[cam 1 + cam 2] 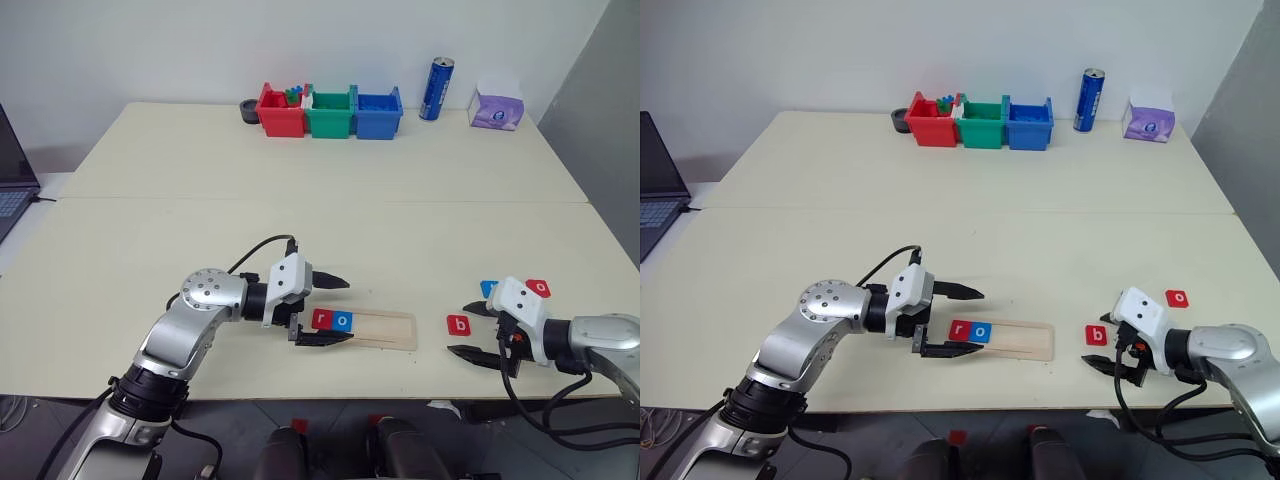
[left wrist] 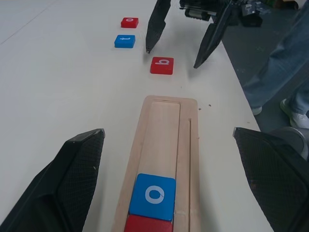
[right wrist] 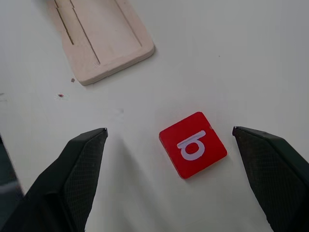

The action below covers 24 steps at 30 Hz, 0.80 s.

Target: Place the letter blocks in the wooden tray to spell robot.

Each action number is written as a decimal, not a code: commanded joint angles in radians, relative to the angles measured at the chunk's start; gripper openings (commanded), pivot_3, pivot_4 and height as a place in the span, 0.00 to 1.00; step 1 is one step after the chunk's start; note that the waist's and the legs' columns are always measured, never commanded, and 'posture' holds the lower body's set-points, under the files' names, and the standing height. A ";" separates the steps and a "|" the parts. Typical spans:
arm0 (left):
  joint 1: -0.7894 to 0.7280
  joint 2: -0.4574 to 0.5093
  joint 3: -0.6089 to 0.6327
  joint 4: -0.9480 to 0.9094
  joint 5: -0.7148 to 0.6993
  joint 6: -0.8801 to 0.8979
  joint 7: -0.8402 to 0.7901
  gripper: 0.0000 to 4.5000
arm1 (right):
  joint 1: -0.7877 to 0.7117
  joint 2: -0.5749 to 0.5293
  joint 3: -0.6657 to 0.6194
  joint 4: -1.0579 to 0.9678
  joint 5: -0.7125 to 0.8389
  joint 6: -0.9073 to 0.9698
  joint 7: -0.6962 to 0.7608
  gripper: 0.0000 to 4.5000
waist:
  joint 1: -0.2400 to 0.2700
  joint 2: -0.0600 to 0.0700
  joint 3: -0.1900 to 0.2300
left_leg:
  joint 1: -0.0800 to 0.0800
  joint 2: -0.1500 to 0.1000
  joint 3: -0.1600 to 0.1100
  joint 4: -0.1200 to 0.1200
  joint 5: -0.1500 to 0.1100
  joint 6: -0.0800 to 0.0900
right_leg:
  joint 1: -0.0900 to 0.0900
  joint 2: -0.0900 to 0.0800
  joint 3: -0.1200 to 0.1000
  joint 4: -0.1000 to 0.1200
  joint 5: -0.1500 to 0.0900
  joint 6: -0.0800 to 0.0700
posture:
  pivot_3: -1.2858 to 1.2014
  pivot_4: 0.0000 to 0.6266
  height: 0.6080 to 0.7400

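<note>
Red b block (image 3: 193,144) lies flat near the table's (image 1: 300,220) front edge, between the right gripper's (image 1: 478,331) spread fingers, untouched; the blue block (image 1: 488,288) behind sits half-hidden

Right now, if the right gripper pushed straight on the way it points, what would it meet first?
Most likely the red b block, lying flat between the open right gripper fingers; depth is uncertain.

we see wooden tray (image 2: 161,145): pale matt wood, visible grain | letter blocks (image 3: 193,144): smooth red and blue plastic | counter (image 1: 300,230): matt cream | left tool fingers (image 2: 63,188): black, finely textured
</note>
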<state>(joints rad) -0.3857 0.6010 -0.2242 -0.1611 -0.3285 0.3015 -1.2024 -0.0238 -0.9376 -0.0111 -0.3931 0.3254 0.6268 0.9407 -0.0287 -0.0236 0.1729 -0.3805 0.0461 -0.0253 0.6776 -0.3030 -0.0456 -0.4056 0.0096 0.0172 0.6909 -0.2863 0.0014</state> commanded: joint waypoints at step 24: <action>0.029 0.101 0.076 0.071 0.035 -0.107 0.003 1.00 | -0.191 -0.021 0.080 -0.007 -0.027 -0.005 0.113 0.32 | -0.001 0.001 0.000 | 0.001 0.000 0.000 0.000 0.000 0.000 | 0.000 0.000 0.000 0.002 0.000 0.000 | 0.52 0.24 1.00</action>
<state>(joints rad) -0.3593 0.6870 -0.1835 -0.0912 -0.2987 0.2278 -1.1921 -0.1857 -0.9530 0.0819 -0.3206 0.2756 0.6009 1.0595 -0.0300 -0.0229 0.1733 -0.3796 0.0464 -0.0256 0.6780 -0.3029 -0.0457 -0.4061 0.0092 0.0171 0.6934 -0.2861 0.0010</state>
